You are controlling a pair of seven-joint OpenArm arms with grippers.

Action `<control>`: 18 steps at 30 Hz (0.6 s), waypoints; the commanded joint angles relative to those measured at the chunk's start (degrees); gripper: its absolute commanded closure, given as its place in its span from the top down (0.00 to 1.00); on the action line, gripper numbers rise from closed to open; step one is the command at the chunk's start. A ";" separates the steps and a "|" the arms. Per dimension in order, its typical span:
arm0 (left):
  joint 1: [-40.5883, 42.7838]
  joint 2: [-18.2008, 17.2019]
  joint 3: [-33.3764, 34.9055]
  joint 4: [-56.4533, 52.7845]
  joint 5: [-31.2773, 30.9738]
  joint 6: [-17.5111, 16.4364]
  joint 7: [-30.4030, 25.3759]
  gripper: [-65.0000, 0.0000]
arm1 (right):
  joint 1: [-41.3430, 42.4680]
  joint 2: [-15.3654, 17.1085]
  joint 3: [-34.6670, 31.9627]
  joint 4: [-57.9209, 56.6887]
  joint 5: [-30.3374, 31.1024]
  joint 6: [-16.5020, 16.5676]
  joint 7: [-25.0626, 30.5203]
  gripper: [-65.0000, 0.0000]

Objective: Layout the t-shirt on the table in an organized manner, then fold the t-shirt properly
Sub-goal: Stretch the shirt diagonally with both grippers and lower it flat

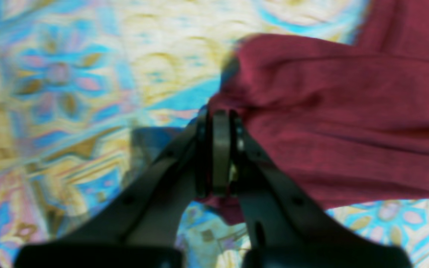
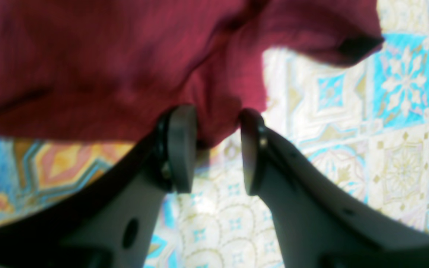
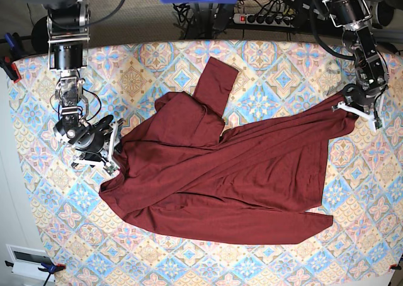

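Note:
The dark maroon t-shirt [image 3: 220, 172] lies spread and creased across the patterned table [image 3: 283, 72], with one sleeve [image 3: 214, 84] pointing toward the far edge. My left gripper [image 1: 220, 119] is shut on a bunched edge of the t-shirt [image 1: 330, 111]; in the base view the left gripper [image 3: 343, 104] holds the garment's right corner. My right gripper [image 2: 216, 115] stands open with a fold of the t-shirt [image 2: 88, 67] drooping between its fingertips. From the base, that right gripper [image 3: 116, 148] sits at the shirt's left edge.
A power strip [image 3: 267, 18] and cables lie beyond the table's far edge. Clamps [image 3: 9, 65] grip the cloth at the left edge. Bare patterned cloth shows along the near edge [image 3: 189, 261] and the far left corner [image 3: 119, 59].

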 commanded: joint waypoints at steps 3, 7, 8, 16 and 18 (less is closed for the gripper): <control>-0.57 -1.35 -0.48 1.14 0.36 0.30 -1.24 0.03 | 0.68 0.49 4.62 -1.64 0.30 -0.16 0.38 0.30; -0.57 -1.35 -0.48 1.14 0.36 0.30 -1.24 0.03 | 0.68 0.14 5.76 -5.33 6.28 -0.16 0.30 0.30; -0.57 -1.35 -0.48 1.14 0.36 0.30 -1.24 0.03 | 0.68 0.14 5.76 -6.65 8.30 -0.16 0.30 0.30; -0.57 -1.53 -0.48 1.14 0.36 0.30 -1.24 0.03 | 5.16 0.14 5.85 -11.93 17.27 -0.16 0.30 0.30; -0.57 -1.53 -0.48 1.14 0.36 0.30 -1.24 0.03 | 5.60 0.14 5.85 -12.02 17.27 -0.16 0.21 0.30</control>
